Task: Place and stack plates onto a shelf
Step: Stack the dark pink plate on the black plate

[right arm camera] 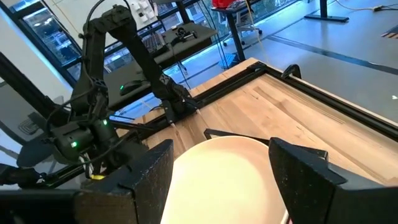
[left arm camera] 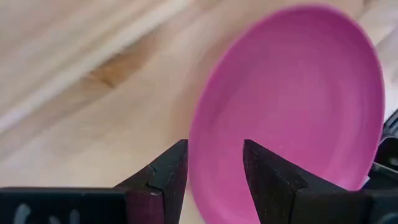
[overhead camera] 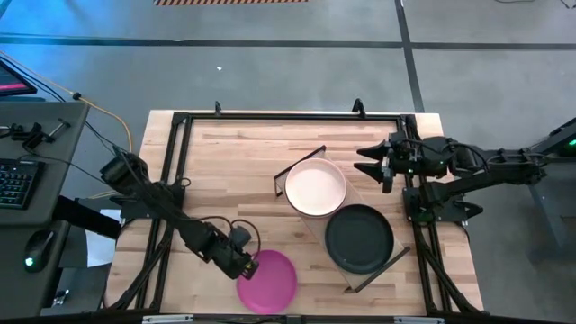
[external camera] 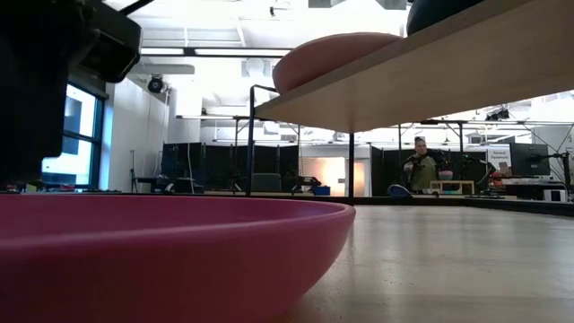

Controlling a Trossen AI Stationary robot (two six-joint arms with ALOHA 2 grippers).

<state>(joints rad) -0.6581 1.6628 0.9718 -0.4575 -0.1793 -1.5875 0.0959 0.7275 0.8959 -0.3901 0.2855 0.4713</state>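
High view: magenta plate (overhead camera: 268,280) lies on the desk (overhead camera: 234,153) at its near edge, left of centre. Left end effector (overhead camera: 245,264) sits at the plate's left rim. The shelf (overhead camera: 337,219) stands diagonally right of centre, carrying a cream-topped plate (overhead camera: 316,188) and a dark plate (overhead camera: 360,238). Right end effector (overhead camera: 371,163) hovers near the shelf's far end.

Low view: magenta plate (external camera: 170,247) fills the foreground, flat on the desk; shelf board (external camera: 430,72) overhead. A person (external camera: 420,168) stands in the room beyond.

Left wrist view: fingers (left arm camera: 165,180) spread, straddling the magenta plate's (left arm camera: 292,99) rim, not pinching it yet.

Right wrist view: fingers (right arm camera: 146,180) spread wide over the cream plate (right arm camera: 224,180), holding nothing.

Judgement: plate looks stiff, light, matte, possibly slippery; take it at the raised rim, one finger inside, one beneath.
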